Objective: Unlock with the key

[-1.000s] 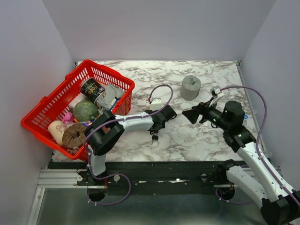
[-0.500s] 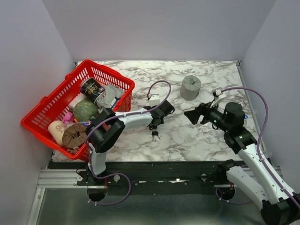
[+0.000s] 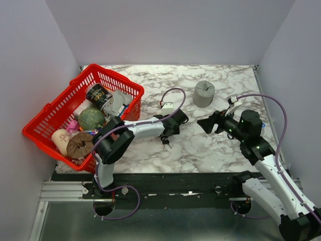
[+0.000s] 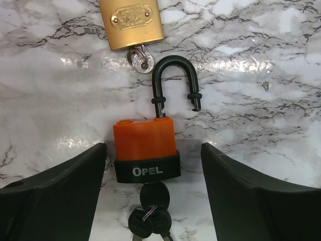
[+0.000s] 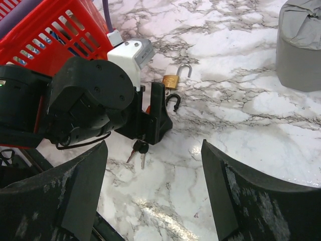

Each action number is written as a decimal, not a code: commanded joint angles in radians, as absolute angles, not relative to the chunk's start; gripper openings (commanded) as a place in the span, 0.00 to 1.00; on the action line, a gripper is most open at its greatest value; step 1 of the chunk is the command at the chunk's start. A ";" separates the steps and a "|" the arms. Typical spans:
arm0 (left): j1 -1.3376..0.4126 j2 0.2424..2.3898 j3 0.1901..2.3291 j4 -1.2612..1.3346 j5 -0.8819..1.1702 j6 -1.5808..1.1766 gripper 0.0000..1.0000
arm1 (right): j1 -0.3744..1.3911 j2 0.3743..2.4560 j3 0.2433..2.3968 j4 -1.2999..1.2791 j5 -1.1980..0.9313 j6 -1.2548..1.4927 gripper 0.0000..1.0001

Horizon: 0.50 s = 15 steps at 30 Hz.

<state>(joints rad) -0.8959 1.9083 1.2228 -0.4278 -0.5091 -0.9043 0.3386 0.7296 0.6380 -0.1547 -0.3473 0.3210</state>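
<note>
An orange padlock with a black base lies flat on the marble, its black shackle swung open. The key, black-headed, sits in the bottom of the lock, with two more black keys hanging on its ring. My left gripper is open, one finger on each side of the lock body, with a gap on both sides. In the right wrist view the keys poke out below the left gripper. My right gripper hovers open and empty to the right.
A brass padlock with an open shackle and a silver key lies just beyond the orange one. A grey cylinder stands at the back middle. A red basket full of items fills the left side.
My left gripper's jaws have spread wider apart around the orange padlock, and the wrist has shifted slightly. The right arm has hardly moved.
</note>
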 commanded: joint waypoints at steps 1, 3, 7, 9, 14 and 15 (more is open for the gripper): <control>-0.916 1.876 1.232 -0.439 -0.569 -0.884 0.87 | 0.336 0.707 0.627 -0.172 -0.313 0.324 0.84; -0.923 1.862 1.232 -0.437 -0.595 -0.879 0.92 | 0.336 0.703 0.627 -0.172 -0.307 0.325 0.84; -0.939 1.795 1.220 -0.407 -0.641 -0.832 0.99 | 0.334 0.703 0.637 -0.182 -0.301 0.331 0.88; -0.963 1.760 1.206 -0.358 -0.673 -0.773 0.99 | 0.336 0.707 0.644 -0.192 -0.302 0.337 0.89; -0.988 1.629 1.161 -0.236 -0.719 -0.634 0.99 | 0.334 0.690 0.650 -0.201 -0.282 0.350 0.90; -0.992 1.609 1.155 -0.183 -0.718 -0.565 0.99 | 0.336 0.684 0.653 -0.202 -0.276 0.350 0.90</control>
<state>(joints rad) -0.9730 1.7172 1.1816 -0.3496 -0.6407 -0.7525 0.3386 0.7094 0.6380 -0.1757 -0.3180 0.3378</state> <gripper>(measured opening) 0.988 0.900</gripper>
